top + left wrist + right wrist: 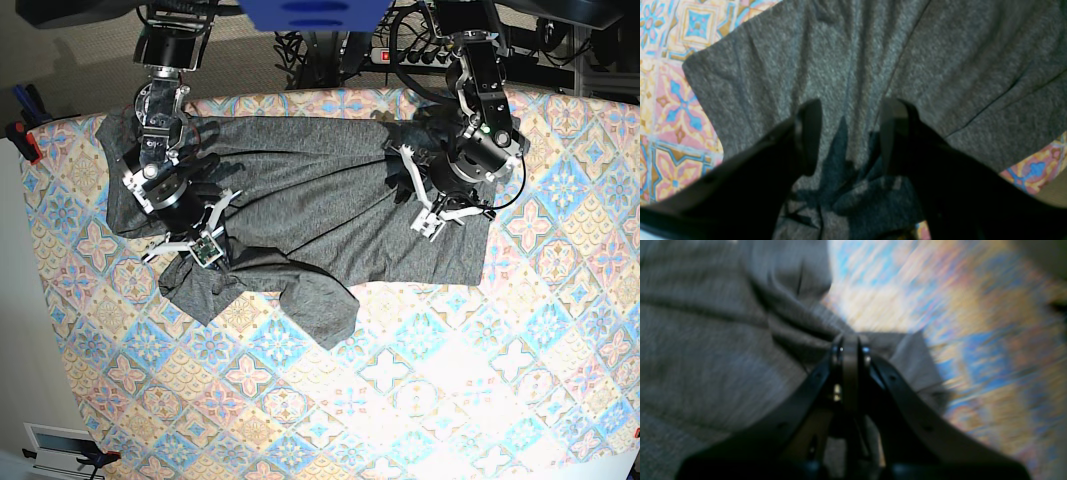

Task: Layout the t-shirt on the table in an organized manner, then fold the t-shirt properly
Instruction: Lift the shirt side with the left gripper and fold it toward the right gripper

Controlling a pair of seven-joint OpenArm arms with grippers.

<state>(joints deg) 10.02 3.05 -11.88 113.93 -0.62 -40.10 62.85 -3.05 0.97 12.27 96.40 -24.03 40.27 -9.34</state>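
Grey fabric of the t-shirt [853, 60] fills most of the left wrist view, with the patterned table [670, 100] exposed along the left edge and at the lower right corner. The left gripper [848, 136] is seen from behind at the lower centre, its two dark fingers [810, 133] held apart with a band of creased cloth visible in the gap; whether any fabric is actually pinched cannot be told, as the tips are dark and blurred. In the right wrist view, strongly blurred, the right gripper [850, 346] is seen at the centre with its jaws pressed together on a gathered fold of the t-shirt [723, 340], from which creases radiate toward the upper left; the table [973, 323] is smeared across the right half of the frame. In the base view the t-shirt [310, 190] is spread unevenly across the upper part of the table [450, 380], wrinkled, with a bunched flap hanging toward the lower centre. The right gripper [207, 243] is placed at the left of the frame over a crumpled portion of the garment, and the left gripper [425, 195] is placed at the right of the frame over the garment's right-hand part.
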